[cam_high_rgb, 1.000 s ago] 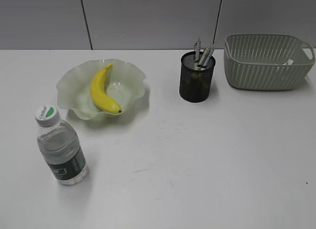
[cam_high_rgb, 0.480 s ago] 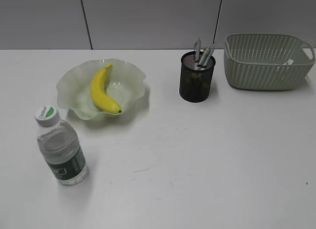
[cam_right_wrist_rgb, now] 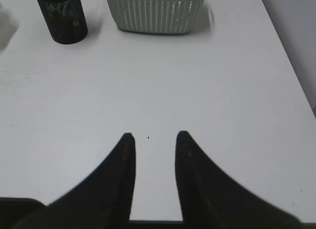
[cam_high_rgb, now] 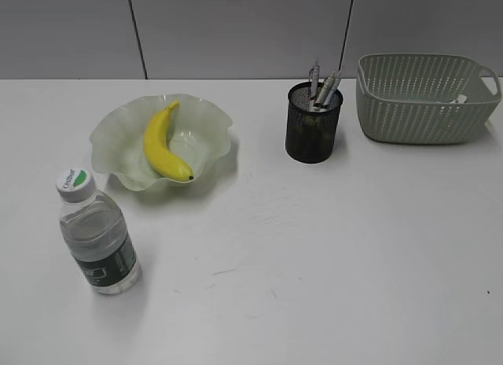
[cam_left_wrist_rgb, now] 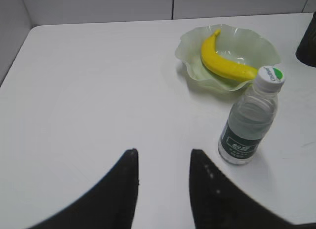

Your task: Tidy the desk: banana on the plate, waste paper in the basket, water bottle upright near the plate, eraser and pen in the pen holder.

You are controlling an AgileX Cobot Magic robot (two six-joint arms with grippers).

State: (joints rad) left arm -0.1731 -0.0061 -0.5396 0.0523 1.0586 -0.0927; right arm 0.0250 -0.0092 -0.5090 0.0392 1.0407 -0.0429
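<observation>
Lying in the plate (cam_high_rgb: 118, 137), the banana (cam_high_rgb: 163, 143) sat cradled; the water bottle (cam_high_rgb: 96, 235) stood upright at its seven o'clock; pens (cam_high_rgb: 324, 88) filled the pen holder (cam_high_rgb: 313, 125); paper (barely visible) lay in the basket (cam_high_rgb: 416, 105); left gripper (cam_left_wrist_rgb: 163, 162) and right gripper (cam_right_wrist_rgb: 153, 145) jaws stood apart, empty, above the bench (cam_high_rgb: 354, 247).

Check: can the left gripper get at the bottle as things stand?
Probably yes. The left gripper is open and empty, the bottle stands upright just ahead to its right, and only bare desk lies between; the plate sits behind it.
</observation>
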